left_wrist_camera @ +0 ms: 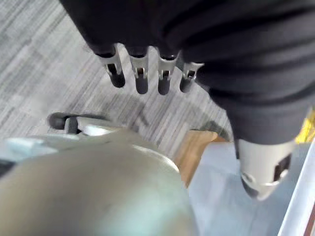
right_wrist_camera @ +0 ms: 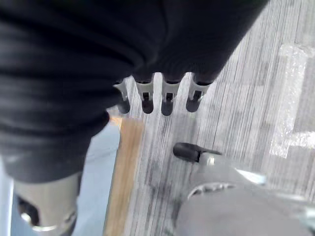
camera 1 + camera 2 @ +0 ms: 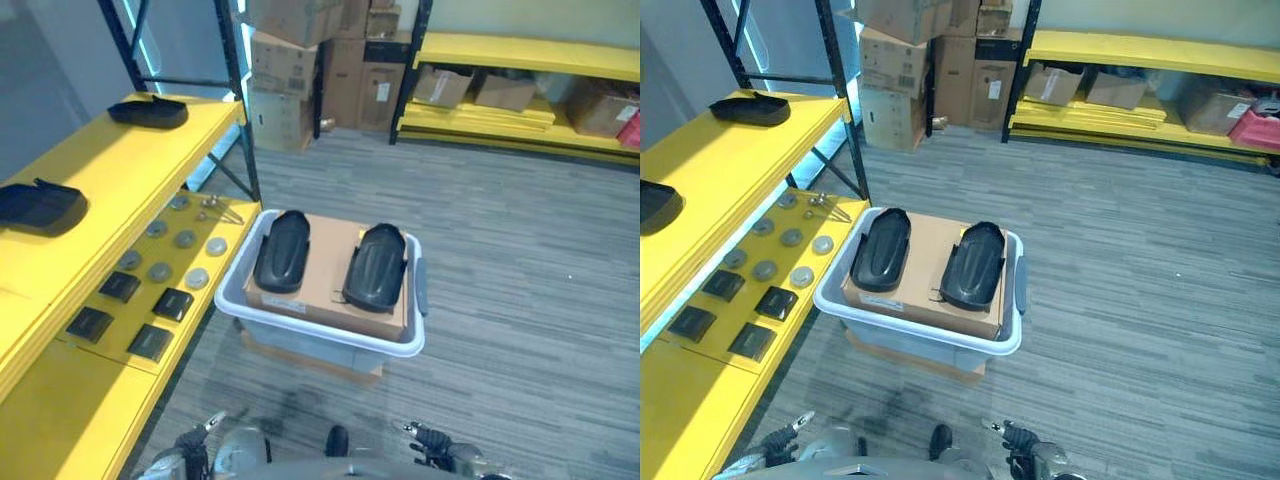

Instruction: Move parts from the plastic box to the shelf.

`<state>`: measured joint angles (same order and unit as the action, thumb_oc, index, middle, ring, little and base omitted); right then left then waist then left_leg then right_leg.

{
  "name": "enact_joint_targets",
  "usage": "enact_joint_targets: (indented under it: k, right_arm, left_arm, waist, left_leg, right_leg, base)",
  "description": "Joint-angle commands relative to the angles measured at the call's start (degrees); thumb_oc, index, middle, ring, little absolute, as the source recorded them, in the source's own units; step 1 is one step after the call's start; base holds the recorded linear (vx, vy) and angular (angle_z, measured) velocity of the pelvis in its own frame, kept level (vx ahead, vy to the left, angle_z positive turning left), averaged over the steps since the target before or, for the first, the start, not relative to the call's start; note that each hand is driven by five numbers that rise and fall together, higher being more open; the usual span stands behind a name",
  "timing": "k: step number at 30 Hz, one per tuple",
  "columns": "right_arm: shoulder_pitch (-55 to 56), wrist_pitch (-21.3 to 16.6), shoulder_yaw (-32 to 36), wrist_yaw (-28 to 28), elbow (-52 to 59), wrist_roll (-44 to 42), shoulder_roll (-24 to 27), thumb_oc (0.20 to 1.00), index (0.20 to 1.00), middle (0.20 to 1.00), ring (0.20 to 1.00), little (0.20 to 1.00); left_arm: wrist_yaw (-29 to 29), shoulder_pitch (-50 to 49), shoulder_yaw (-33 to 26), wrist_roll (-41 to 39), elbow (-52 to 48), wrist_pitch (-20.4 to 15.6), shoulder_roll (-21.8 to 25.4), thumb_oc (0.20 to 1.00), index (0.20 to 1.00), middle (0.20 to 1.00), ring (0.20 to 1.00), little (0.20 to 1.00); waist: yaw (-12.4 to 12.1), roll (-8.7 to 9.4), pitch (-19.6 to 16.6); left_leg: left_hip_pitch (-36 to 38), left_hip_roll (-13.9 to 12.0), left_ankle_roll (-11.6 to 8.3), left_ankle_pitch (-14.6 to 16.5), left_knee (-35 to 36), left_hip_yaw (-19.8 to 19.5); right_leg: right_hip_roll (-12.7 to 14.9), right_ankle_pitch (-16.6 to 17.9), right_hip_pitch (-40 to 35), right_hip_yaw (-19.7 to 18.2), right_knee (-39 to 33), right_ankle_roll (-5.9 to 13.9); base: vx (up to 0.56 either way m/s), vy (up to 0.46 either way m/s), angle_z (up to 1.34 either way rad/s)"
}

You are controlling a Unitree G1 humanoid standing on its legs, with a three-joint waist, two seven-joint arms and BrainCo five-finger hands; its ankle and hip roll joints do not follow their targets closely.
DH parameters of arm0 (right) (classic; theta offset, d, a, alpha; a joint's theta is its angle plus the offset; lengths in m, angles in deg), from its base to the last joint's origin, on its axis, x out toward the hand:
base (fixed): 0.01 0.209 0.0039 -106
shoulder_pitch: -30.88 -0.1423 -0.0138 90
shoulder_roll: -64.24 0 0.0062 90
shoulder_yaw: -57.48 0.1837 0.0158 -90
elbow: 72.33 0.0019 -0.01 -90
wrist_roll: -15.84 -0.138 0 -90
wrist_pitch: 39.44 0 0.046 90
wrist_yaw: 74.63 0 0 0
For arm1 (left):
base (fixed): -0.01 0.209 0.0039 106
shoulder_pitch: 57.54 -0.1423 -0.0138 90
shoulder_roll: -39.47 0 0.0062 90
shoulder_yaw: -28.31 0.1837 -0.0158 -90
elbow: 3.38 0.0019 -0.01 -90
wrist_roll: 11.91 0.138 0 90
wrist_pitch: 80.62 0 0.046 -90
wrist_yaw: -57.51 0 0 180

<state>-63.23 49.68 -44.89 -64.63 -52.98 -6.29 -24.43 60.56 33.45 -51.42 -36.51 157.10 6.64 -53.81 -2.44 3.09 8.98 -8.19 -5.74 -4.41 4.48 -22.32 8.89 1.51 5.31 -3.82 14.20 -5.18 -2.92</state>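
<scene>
From the head, two black parts (image 3: 282,250) (image 3: 376,266) lie on cardboard inside the plastic box (image 3: 413,347) beside the yellow shelf (image 3: 95,170). Wrist views show the left hand (image 1: 140,73) and right hand (image 2: 167,96) empty, fingers straight above carpet.

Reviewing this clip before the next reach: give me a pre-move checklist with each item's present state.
1. Parts left to move: two black parts, one and another, lie on the cardboard in the plastic box. Ok.
2. Left hand free: fingers straight, holding nothing. Ok.
3. Right hand free: fingers straight, holding nothing. Ok.
4. Room on the shelf: bare yellow surface between the two black parts already there, and. Ok.
5. Whether the hands can reach the parts from here: cannot tell.
</scene>
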Motion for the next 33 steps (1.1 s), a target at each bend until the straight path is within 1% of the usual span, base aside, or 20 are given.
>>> enact_joint_targets:
  k: [1,5,7,8,10,12,14,15,16,17,18,19,20,23,25,26,28,31,32,33]
  right_arm:
    - [-1.0,-3.4,1.0,-3.6,3.1,-1.1,2.6,1.0,1.0,1.0,1.0,1.0]
    - [0.0,-5.0,1.5,-4.8,4.0,-2.8,3.1,1.0,1.0,1.0,1.0,1.0]
    - [1.4,-7.2,2.1,-6.2,5.2,-3.0,3.0,1.0,1.0,1.0,1.0,1.0]
    - [3.1,-10.5,2.7,-8.0,7.1,-1.4,3.4,1.0,1.0,1.0,1.0,1.0]
    - [4.1,-12.4,3.1,-9.1,9.7,-2.6,3.7,1.0,1.0,1.0,1.0,1.0]
    - [6.3,-11.8,3.7,-13.1,20.8,-2.1,4.9,1.0,1.0,1.0,1.0,1.0]
    - [7.6,-11.8,4.0,-15.2,27.3,0.2,5.9,1.0,1.0,1.0,1.0,1.0]
    - [8.1,-10.1,4.3,-16.6,33.4,1.2,7.1,1.0,1.0,1.0,1.0,1.0]
    - [8.1,-10.1,4.3,-16.7,33.5,1.2,7.1,1.0,1.0,1.0,1.0,1.0]
    - [7.5,-9.4,5.3,-16.3,37.3,1.7,8.8,1.0,1.0,1.0,1.0,1.0]
    - [6.8,-10.2,5.6,-16.5,38.1,2.4,9.8,1.0,1.0,1.0,1.0,1.0]
    - [3.9,-10.2,5.7,-17.7,38.8,3.1,11.9,1.0,1.0,1.0,1.0,1.0]
    - [3.8,-10.2,5.7,-17.7,38.8,3.1,11.9,1.0,1.0,1.0,1.0,1.0]
    - [-4.6,-9.9,4.6,-19.1,37.9,0.2,15.7,1.0,1.0,1.0,1.0,1.0]
    - [-11.7,-9.0,2.9,-21.7,36.9,0.1,17.8,1.0,1.0,1.0,1.0,1.0]
    - [-16.1,-8.3,1.6,-23.4,35.8,0.1,18.8,1.0,1.0,1.0,1.0,1.0]
    - [-30.7,-7.5,-1.8,-28.9,29.7,0.9,22.7,1.0,1.0,1.0,1.0,1.0]
    - [-40.1,-2.1,-5.3,-32.5,23.7,1.8,24.1,1.0,1.0,1.0,1.0,1.0]
    - [-43.8,1.8,-7.5,-34.4,20.0,1.5,24.1,1.0,1.0,1.0,1.0,1.0]
    - [-45.0,3.2,-8.3,-35.2,17.9,1.4,23.9,1.0,1.0,1.0,1.0,1.0]
  left_arm:
    - [-0.8,2.9,3.4,1.9,-1.2,-1.0,-0.8,1.0,1.0,1.0,1.0,1.0]
    - [-1.5,3.8,3.9,3.8,-1.3,0.6,0.1,1.0,1.0,1.0,1.0,1.0]
    - [-2.5,3.8,4.1,3.8,-1.1,0.5,1.0,1.0,1.0,1.0,1.0,1.0]
    - [-3.0,3.2,2.9,1.0,-1.7,0.9,2.5,1.0,1.0,1.0,1.0,1.0]
    - [-2.6,2.8,2.4,1.0,-2.3,1.6,3.1,1.0,1.0,1.0,1.0,1.0]
    - [-2.4,1.6,1.8,3.0,-3.7,3.0,3.9,1.0,1.0,1.0,1.0,1.0]
    - [-2.0,0.6,1.3,3.1,-4.5,4.0,4.3,1.0,1.0,1.0,1.0,1.0]
    - [-1.6,-0.3,0.9,3.2,-5.0,4.5,4.4,1.0,1.0,1.0,1.0,1.0]
    - [-1.6,-0.3,0.9,3.2,-5.0,4.5,4.4,1.0,1.0,1.0,1.0,1.0]
    - [-0.9,-0.9,0.9,4.0,-5.1,4.3,4.2,1.0,1.0,1.0,1.0,1.0]
    - [-0.6,-0.9,1.2,4.4,-5.1,4.0,4.2,1.0,1.0,1.0,1.0,1.0]
    - [-0.5,-0.4,2.6,4.0,-5.3,3.2,4.0,1.0,1.0,1.0,1.0,1.0]
    - [-0.5,-0.4,2.6,4.0,-5.3,3.2,4.0,1.0,1.0,1.0,1.0,1.0]
    - [-0.2,2.1,5.7,1.9,-6.0,1.1,4.3,1.0,1.0,1.0,1.0,1.0]
    - [0.0,4.6,7.7,0.4,-6.6,0.1,5.0,1.0,1.0,1.0,1.0,1.0]
    - [0.1,6.2,8.5,-0.2,-6.6,-0.6,5.3,1.0,1.0,1.0,1.0,1.0]
    - [0.8,10.3,11.0,-3.2,-7.0,-2.3,5.8,1.0,1.0,1.0,1.0,1.0]
    - [1.3,11.4,12.6,-4.4,-6.5,-2.6,5.6,1.0,1.0,1.0,1.0,1.0]
    - [1.8,11.7,13.1,-4.0,-5.9,-2.2,5.8,1.0,1.0,1.0,1.0,1.0]
    - [2.2,11.9,13.2,-3.9,-5.4,-2.0,5.8,1.0,1.0,1.0,1.0,1.0]
  waist:
    - [0.8,-0.15,3.0]
    - [1.3,-0.4,2.4]
    - [1.9,-0.44,1.7]
    - [2.5,-0.41,1.1]
    - [2.8,-0.38,1.0]
    - [4.0,-0.15,0.9]
    - [4.8,-0.04,1.0]
    - [5.5,0.08,1.2]
    - [5.5,0.06,1.2]
    - [5.9,0.21,1.7]
    - [6.0,0.24,2.0]
    - [5.6,0.19,3.0]
    - [5.6,0.15,3.0]
    - [4.2,-0.22,6.0]
    - [3.1,-0.49,8.3]
    - [2.5,-0.61,9.6]
    - [0.3,-1.38,13.3]
    - [-2.0,-2.6,16.4]
    - [-3.3,-3.07,17.5]
    - [-3.6,-3.36,17.9]
  left_leg:
    - [5.8,1.0,2.17,-4.7,13.2,0.9]
    - [9.5,1.8,2.15,-4.0,19.3,1.0]
    - [12.2,2.6,2.43,-4.0,22.6,1.4]
    - [13.1,3.3,2.89,-3.7,24.0,1.4]
    - [13.6,3.4,3.17,-3.6,24.4,1.6]
    - [14.1,3.7,3.55,-3.1,24.6,2.5]
    - [14.2,3.7,3.8,-2.9,24.6,3.0]
    - [14.4,3.8,4.07,-2.6,24.5,3.5]
    - [14.4,3.8,4.08,-2.5,24.4,3.5]
    - [14.4,3.8,4.36,-2.2,24.2,4.1]
    - [14.2,3.8,4.47,-2.1,24.1,4.2]
    - [13.4,3.7,4.67,-2.0,23.9,4.4]
    - [13.3,3.7,4.67,-2.0,23.8,4.4]
    - [10.7,3.8,4.95,-2.3,23.9,3.8]
    - [8.2,4.1,5.11,-2.6,23.8,3.0]
    - [6.7,4.2,5.12,-2.7,23.3,2.5]
    - [1.6,5.0,5.02,-2.8,20.3,0.8]
    - [-2.2,5.9,4.79,-2.5,17.1,-1.3]
    - [-3.4,6.2,4.81,-2.7,17.0,-2.3]
    - [-3.8,6.2,4.84,-2.8,17.1,-2.5]
  right_leg:
    - [2.6,-4.8,-3.3,-1.9,1.8,6.06]
    - [2.9,-4.6,-3.1,-0.4,1.3,6.73]
    - [2.8,-4.1,-3.0,-0.1,0.5,7.31]
    - [2.8,-3.8,-2.8,-0.6,0.2,7.62]
    - [2.9,-3.8,-2.8,-0.8,0.2,7.8]
    - [2.9,-3.8,-2.6,-1.4,0.4,8.02]
    - [2.9,-3.8,-2.4,-1.9,0.6,8.09]
    - [3.0,-3.9,-2.1,-2.5,0.9,8.11]
    - [3.0,-3.9,-2.2,-2.5,0.9,8.12]
    - [3.1,-4.0,-1.6,-3.0,1.4,8.19]
    - [3.2,-4.0,-1.2,-3.1,1.7,8.24]
    - [3.5,-3.8,0.1,-3.3,2.2,8.46]
    - [3.5,-3.8,0.2,-3.3,2.3,8.46]
    - [3.9,-3.4,3.1,-3.4,3.1,8.83]
    - [3.9,-3.2,5.2,-3.4,3.6,8.96]
    - [4.0,-3.0,6.2,-3.2,3.9,8.95]
    - [4.6,-2.8,8.9,-2.7,4.1,8.59]
    - [5.1,-3.2,10.4,-1.8,4.7,8.06]
    - [5.2,-3.3,11.2,-1.2,4.9,7.89]
    - [5.3,-3.5,11.7,-0.9,5.2,7.79]
  base:
    - [0.08,0.116,-0.03]
    - [0.06,0.09,-0.06]
    - [0.11,0.096,0.19]
    - [0.1,0.095,0.29]
    - [0.06,0.053,0.06]
    - [0.06,0.046,-0.18]
    - [0.06,0.046,-0.01]
    - [0.06,0.032,-0.1]
    - [0.09,0.039,-0.16]
    - [0.07,0.024,-0.17]
    - [0.06,0.027,-0.18]
    - [0.01,0.01,-0.1]
    - [-0.04,0.003,-0.08]
    - [-0.14,0.006,-0.08]
    - [-0.2,-0.014,0.04]
    - [-0.25,-0.044,0.19]
    - [-0.27,0.0,0.28]
    - [-0.12,0.043,0.49]
    - [-0.08,0.019,0.39]
    - [-0.07,0.014,0.2]
